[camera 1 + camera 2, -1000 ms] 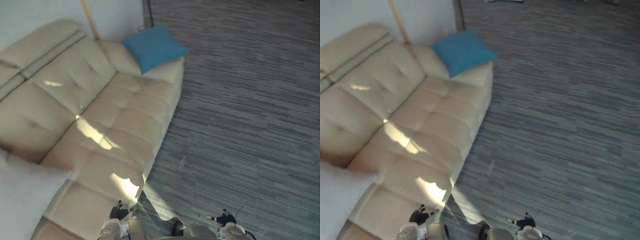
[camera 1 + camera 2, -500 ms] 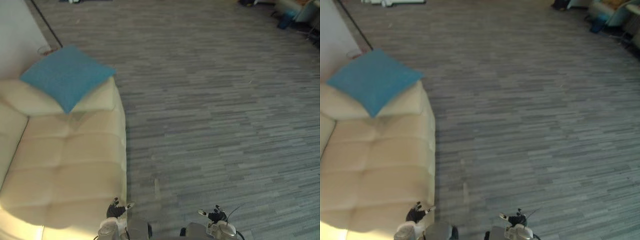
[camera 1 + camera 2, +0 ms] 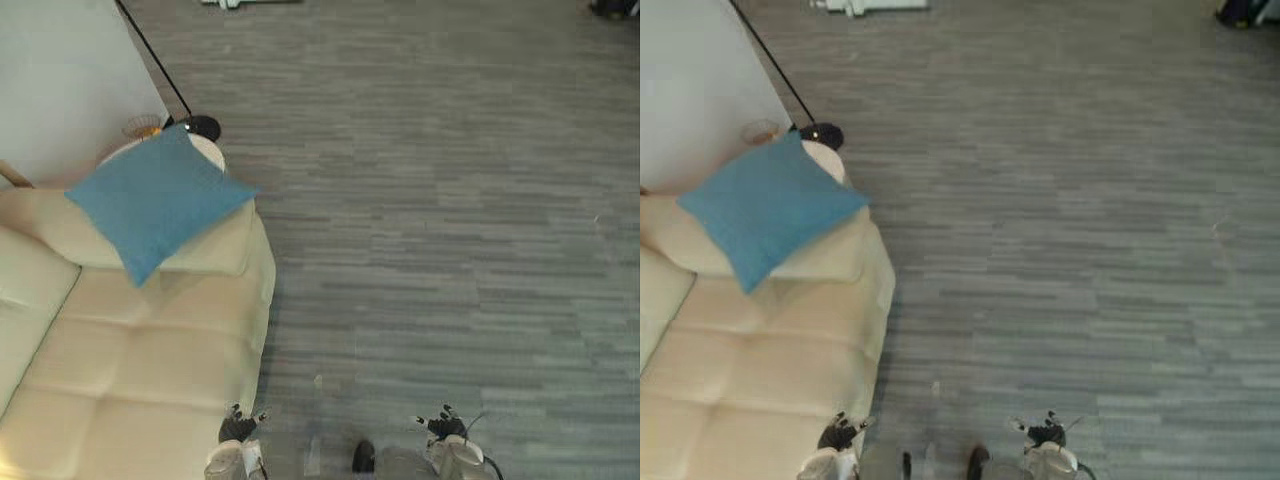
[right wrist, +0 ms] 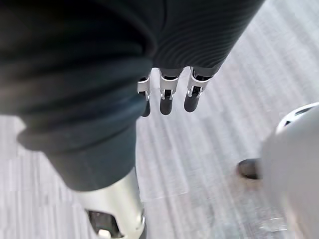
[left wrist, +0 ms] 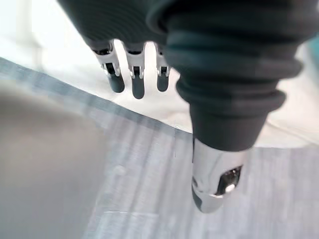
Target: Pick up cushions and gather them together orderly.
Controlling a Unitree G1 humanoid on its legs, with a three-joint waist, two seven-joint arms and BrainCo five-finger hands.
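A blue cushion (image 3: pixel 158 212) is seen lying askew on the far armrest of the cream sofa (image 3: pixel 130 370), one corner hanging down toward the sofa's seat. It is held by neither hand. The left hand (image 3: pixel 237 430) is carried low at the near front edge of the sofa. Its fingers (image 5: pixel 138 84) are straight and relaxed, and nothing is grasped. The right hand (image 3: pixel 443 427) is held over the grey floor (image 3: pixel 450 230), well apart from the sofa, and its fingers (image 4: pixel 167 102) are likewise loose and empty. The task is judged to be at the approach step, since the cushion is well out of reach at the sofa's far end. Several failures can be foreseen. The left hand could be caught on the sofa's front edge if the sofa is followed too closely. Because the cushion is soft and poorly balanced on the armrest, it could be pushed off the sofa's far side by a reach that lands on its upper face. There, a dark round object (image 3: pixel 203 127) and a thin dark rod (image 3: pixel 150 50) slanting up beside the wall stand just behind the sofa's end, and either might be knocked. If only a corner were pinched, the cushion would probably sag and might slip free, so a fuller hold across its edge is thought safer.
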